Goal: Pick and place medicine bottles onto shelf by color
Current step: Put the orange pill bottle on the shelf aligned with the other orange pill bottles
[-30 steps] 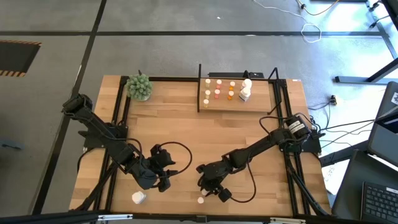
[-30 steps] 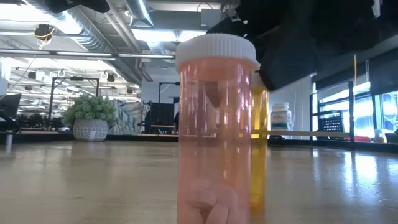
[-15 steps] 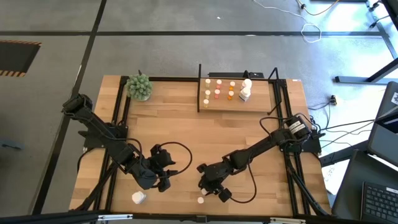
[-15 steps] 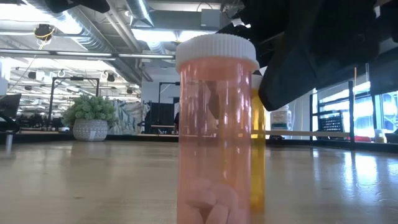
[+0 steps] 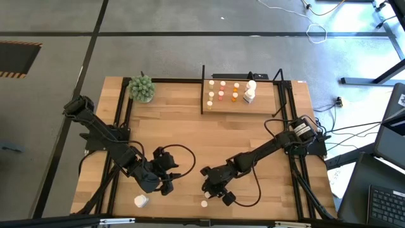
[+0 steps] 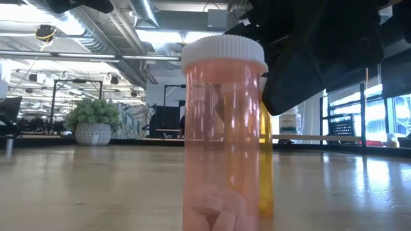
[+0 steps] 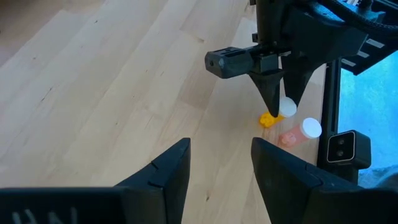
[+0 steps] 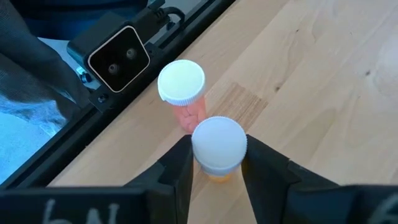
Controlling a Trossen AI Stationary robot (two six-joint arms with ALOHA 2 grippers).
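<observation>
Orange-bodied, white-capped bottle [image 8: 218, 149] stood at the counter's [image 5: 190, 136] near edge beside a pink bottle [image 8: 183, 90]. My right pincer [image 8: 216, 163] reached down over it, fingers flanking the cap; I could not tell whether they gripped. My left pincer [image 7: 219, 168] hovered nearby, fingers apart, empty. The shelf [image 5: 240, 101] stood far across.

Grey floor [image 5: 190, 19] surrounds the table; ceiling ducts [image 6: 109, 32] overhead.

Pale matt wood table [image 5: 190, 136] – translucent glossy plastic bottle [image 6: 224, 135], ribbed white cap [image 8: 181, 81] – matt black claw [image 8: 213, 163]
</observation>
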